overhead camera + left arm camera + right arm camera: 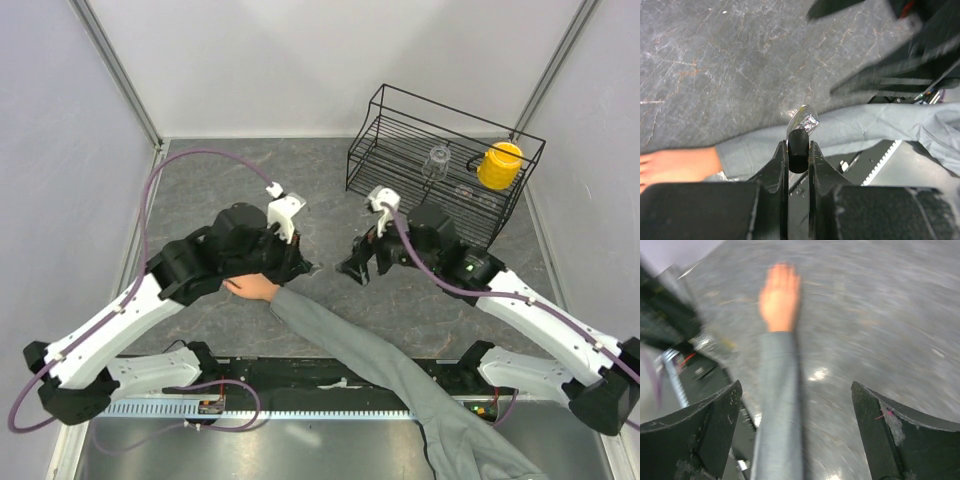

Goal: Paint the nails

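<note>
Nails hide from above: the black left pincer point(290, 263) covers the fingers of the bare pale hand point(250, 288) on the grey marbled table point(200, 180). Left wrist: it pinches a small black-capped glass bottle point(799, 146) over the long grey sleeve point(865, 125). Right wrist: right pincer point(795, 395) spread wide; hand blurred.

The left arm point(105, 335) and right arm point(548, 322) have white shells and black joints. A purple cable point(150, 200) runs along each. The left gripper point(798, 146) is black.

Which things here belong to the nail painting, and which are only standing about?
For the job: person's hand on the table; small black-capped bottle, gripped in the left robot hand.
Standing about: wire rack, yellow mug, clear glass.
</note>
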Tool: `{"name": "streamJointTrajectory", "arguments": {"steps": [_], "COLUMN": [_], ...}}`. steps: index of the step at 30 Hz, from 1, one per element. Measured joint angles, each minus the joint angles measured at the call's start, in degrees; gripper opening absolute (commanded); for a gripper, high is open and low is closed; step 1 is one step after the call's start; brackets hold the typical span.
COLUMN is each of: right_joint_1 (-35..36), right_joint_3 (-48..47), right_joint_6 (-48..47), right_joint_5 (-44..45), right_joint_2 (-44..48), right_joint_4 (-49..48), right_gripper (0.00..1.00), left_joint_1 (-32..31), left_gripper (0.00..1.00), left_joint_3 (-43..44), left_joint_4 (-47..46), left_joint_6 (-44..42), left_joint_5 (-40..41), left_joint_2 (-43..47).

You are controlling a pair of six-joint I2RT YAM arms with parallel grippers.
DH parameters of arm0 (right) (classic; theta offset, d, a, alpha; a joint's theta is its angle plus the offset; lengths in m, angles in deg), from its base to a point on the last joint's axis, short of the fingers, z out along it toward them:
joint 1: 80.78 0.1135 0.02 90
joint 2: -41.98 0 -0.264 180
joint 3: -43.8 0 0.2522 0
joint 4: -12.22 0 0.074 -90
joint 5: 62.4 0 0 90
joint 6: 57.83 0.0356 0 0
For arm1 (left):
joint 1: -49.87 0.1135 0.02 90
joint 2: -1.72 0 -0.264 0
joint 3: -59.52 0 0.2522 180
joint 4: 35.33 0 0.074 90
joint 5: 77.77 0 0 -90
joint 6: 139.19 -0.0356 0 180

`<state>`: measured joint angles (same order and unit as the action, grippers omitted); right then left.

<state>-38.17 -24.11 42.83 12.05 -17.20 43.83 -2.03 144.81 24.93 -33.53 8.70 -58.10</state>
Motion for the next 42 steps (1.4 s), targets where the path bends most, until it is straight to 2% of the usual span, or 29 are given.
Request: {"name": "streamJointTrajectory", "arguments": {"steps": [4, 5, 8, 15, 18, 19, 25, 36, 42], "right_joint_1": [5.53, 6.45, 6.80, 7.41, 8.07, 8.26, 9.14, 12.70, 13.94], "right_joint_3": [0.57, 1.31, 2.93, 5.07, 5.07, 5.09, 5.22, 5.27, 5.27], "right_joint_6": [-1.95, -2.38, -2.93, -2.73, -2.95, -2.97, -2.95, -2.97, -2.99], "right_joint_5": [-4.61, -6.21, -9.64, -18.36, -20.57, -20.96, -22.86, -22.99, -21.66], "right_joint_2": [-2.97, -3.30, -3.32, -3.32, -3.30, -3.30, -3.50, -5.49, -6.91], "right_joint_4": [-5.18, -7.21, -10.49, -17.49, -19.47, -20.09, -22.27, -24.55, -24.81], "right_gripper": [0.83, 0.77, 0.71, 0.69, 0.65, 0.61, 0.51, 0.48, 0.35], "left_joint_1": [0.13, 0.13, 0.13, 0.15, 0.15, 0.15, 0.15, 0.13, 0.13], "left_gripper": [0.02, 0.02, 0.02, 0.02, 0.02, 0.02, 0.02, 0.02, 0.02], "left_joint_3": [-1.51, -1.60, -1.60, -1.60, -1.60, -1.60, -1.60, -1.60, -1.60], "left_joint_4": [2.01, 2.62, 4.13, 4.59, 4.57, 4.52, 4.37, 4.24, 4.24], "left_joint_6": [0.72, 0.90, 1.27, 1.51, 1.88, 1.99, 2.89, 3.61, 3.89], "left_joint_5": [-1.55, -1.92, -2.93, -5.99, -7.28, -7.58, -9.33, -11.98, -12.68], "left_joint_2": [4.72, 5.27, 5.60, 5.31, 5.09, 5.03, 4.96, 6.12, 6.88]}}
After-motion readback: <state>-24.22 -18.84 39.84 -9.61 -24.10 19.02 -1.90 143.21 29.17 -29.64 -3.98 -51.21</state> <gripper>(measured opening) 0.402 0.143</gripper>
